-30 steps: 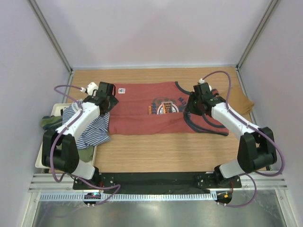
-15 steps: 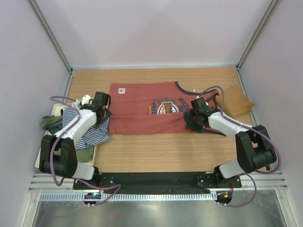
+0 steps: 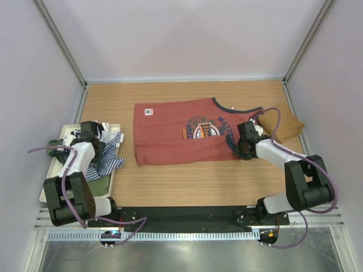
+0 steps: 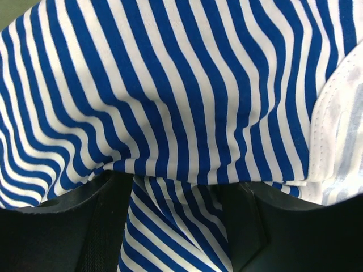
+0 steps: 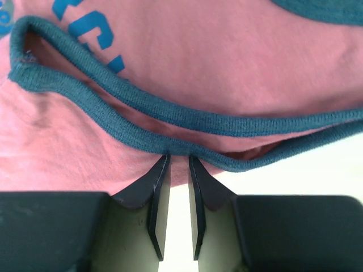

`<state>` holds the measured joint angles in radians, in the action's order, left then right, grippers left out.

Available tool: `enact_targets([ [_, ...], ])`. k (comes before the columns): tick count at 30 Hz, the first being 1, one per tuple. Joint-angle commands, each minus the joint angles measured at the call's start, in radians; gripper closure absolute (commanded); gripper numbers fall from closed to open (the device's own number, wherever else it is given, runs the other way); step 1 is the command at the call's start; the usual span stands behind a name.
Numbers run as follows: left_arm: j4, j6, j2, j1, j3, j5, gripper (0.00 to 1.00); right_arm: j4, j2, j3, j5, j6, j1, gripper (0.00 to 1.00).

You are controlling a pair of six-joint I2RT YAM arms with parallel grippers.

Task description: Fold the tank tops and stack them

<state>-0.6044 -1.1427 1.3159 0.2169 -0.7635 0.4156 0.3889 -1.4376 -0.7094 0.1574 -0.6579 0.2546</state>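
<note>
Nosing at the navy trim, right side!
Right pincer shows only a slit at the hem of the rust-red tank top on the tabletop, trim not gripped; left pincer is partly shut over the striped tank top in the tray.

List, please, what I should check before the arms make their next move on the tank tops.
1. Rust-red cloth tank top with navy trim lying flat on wooden table: ok.
2. Tips of right fingers at its trim edge: ok.
3. Trim clamped between them: not ok.
4. Blue-and-white striped cloth top gripped by left fingers: cannot tell.
5. Striped top wholly inside white tray: not ok, spills over rim.
</note>
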Motion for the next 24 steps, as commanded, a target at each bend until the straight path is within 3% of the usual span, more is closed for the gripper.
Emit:
enact_targets([
  [1, -0.04, -0.028, -0.047, 0.022, -0.026, 0.075, 0.38, 0.065, 0.046, 0.039, 0.053, 0.007, -0.009, 0.74],
  [5, -0.064, 0.056, -0.101, -0.066, -0.123, 0.135, 0.36, 0.058, 0.1, 0.016, -0.031, 0.063, -0.009, 0.6],
  [12, -0.224, 0.135, -0.106, -0.198, -0.338, 0.284, 0.31, 0.068, 0.131, -0.132, -0.199, 0.135, 0.003, 0.53],
  [15, -0.282, 0.158, -0.078, -0.246, -0.422, 0.313, 0.28, 0.087, 0.108, -0.198, -0.171, 0.156, 0.031, 0.53],
  [17, -0.214, 0.246, -0.057, -0.267, -0.451, 0.22, 0.27, 0.08, 0.071, -0.24, -0.162, 0.161, 0.031, 0.53],
  [20, -0.002, 0.385, 0.003, -0.295, -0.438, -0.108, 0.27, 0.058, -0.021, -0.344, -0.17, 0.165, 0.029, 0.58],
  [24, 0.115, 0.411, 0.141, -0.324, -0.49, -0.248, 0.26, 0.033, -0.141, -0.531, -0.125, 0.161, 0.023, 0.62],
])
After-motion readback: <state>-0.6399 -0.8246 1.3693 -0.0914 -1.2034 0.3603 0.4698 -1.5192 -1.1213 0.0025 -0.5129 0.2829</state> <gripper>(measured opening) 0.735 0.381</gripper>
